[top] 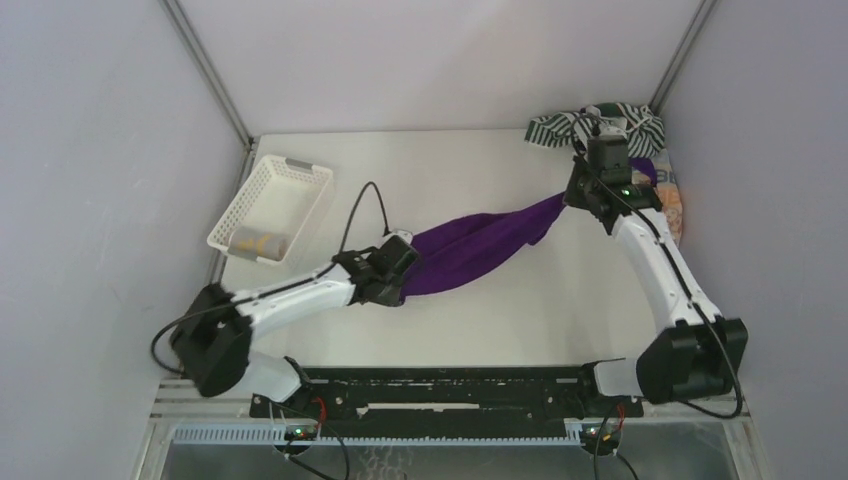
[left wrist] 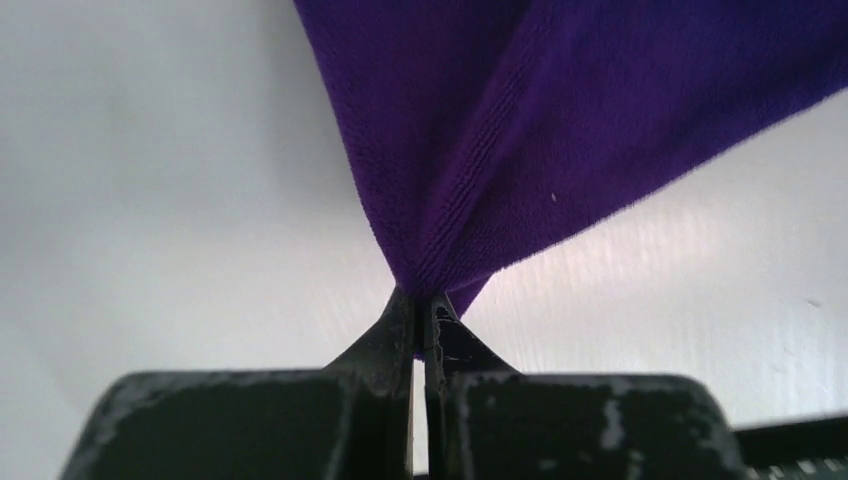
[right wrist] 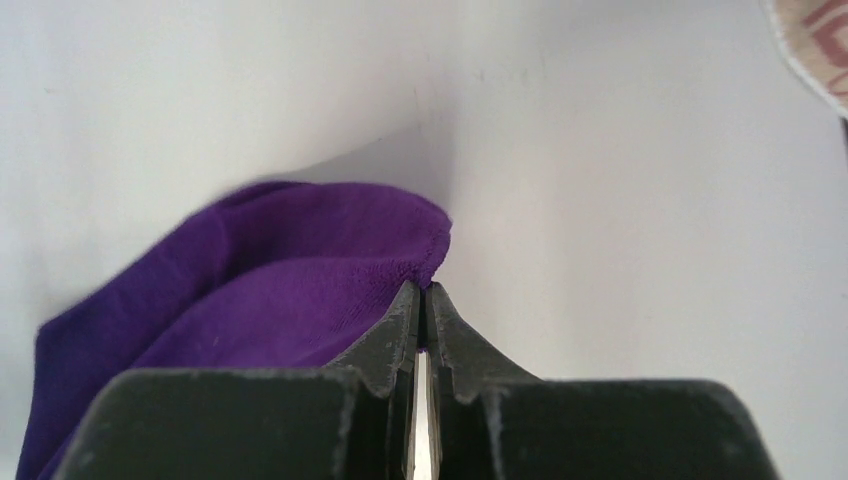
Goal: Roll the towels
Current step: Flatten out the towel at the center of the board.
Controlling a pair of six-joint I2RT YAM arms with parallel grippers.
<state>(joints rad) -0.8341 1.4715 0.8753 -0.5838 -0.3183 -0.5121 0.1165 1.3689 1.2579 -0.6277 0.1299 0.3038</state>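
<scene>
The purple towel [top: 485, 240] hangs stretched between my two grippers above the table. My left gripper [top: 405, 270] is shut on its near-left corner; in the left wrist view the purple towel [left wrist: 560, 130] fans out from my closed left gripper [left wrist: 420, 300]. My right gripper [top: 578, 195] is shut on its far-right corner; in the right wrist view the purple towel [right wrist: 270, 280] leads to my closed right gripper [right wrist: 422, 292]. The green-and-white striped towel [top: 560, 126] lies at the back right corner. The orange/beige patterned towel [top: 674, 205] lies at the right edge, behind my right arm. A yellow towel [top: 262, 243] lies in the basket.
The white lattice basket [top: 290, 185] stands at the far left of the white table [top: 500, 310]. A black cable [top: 362, 205] loops over the left arm. Grey walls close in on both sides and the back.
</scene>
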